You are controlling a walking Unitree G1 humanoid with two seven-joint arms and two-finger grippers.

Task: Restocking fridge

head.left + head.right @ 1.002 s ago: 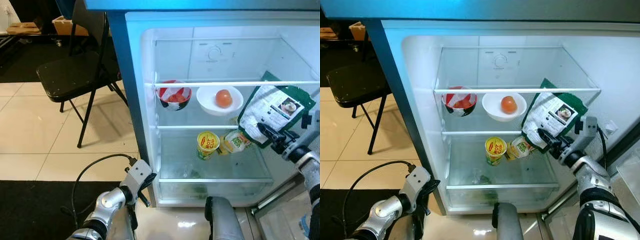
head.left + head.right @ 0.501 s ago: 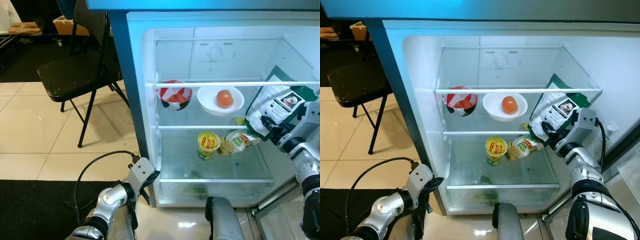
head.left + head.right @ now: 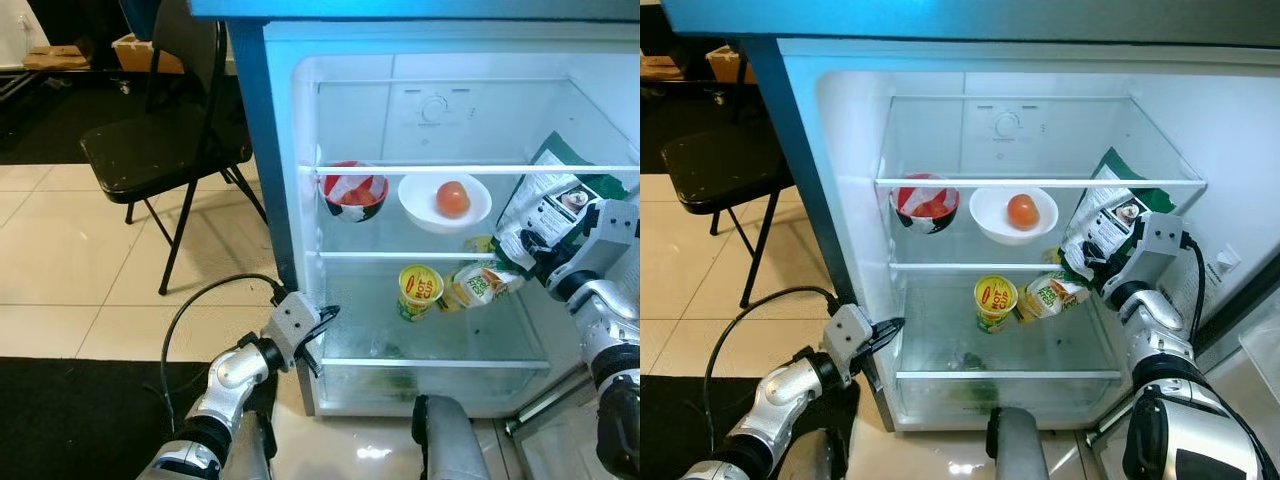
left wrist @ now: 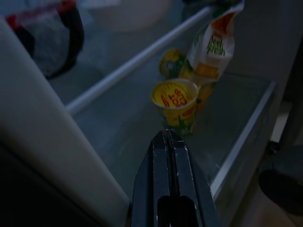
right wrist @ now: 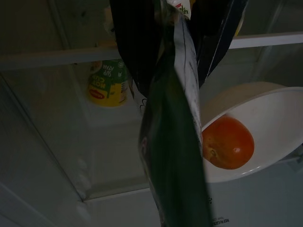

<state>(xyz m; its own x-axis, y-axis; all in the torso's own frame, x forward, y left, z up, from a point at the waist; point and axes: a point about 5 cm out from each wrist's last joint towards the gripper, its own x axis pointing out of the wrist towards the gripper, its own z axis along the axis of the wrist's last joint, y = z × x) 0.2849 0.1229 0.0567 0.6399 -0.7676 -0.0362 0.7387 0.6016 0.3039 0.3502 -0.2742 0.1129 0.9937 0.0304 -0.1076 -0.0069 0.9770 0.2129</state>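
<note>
1. The green-and-white pouch is clamped at its lower edge between the fingers of the right gripper and is held upright at the right side of the fridge, level with the middle shelf. The grip at the bottom is judged to leave the top free to be leaned against the wall.
2. The pouch is positioned just right of the white bowl, which contains a tomato. A red bowl stands further left on the same shelf.
3. On the shelf below, a yellow cup stands upright and a snack pack lies tilted beside it, so free room for the pouch is judged to remain on the right.
4. The left gripper is held low at the front edge of the lower shelf, fingers pressed together on nothing; it is judged to be idle.
5. A chair stands on the tiles to the left.
6. The right wrist view shows the pouch edge-on, pinched between both fingers, with the tomato close behind; the contact is less clear in the head views.
7. The left wrist view shows the closed fingertips aimed at the cup and short of it.
</note>
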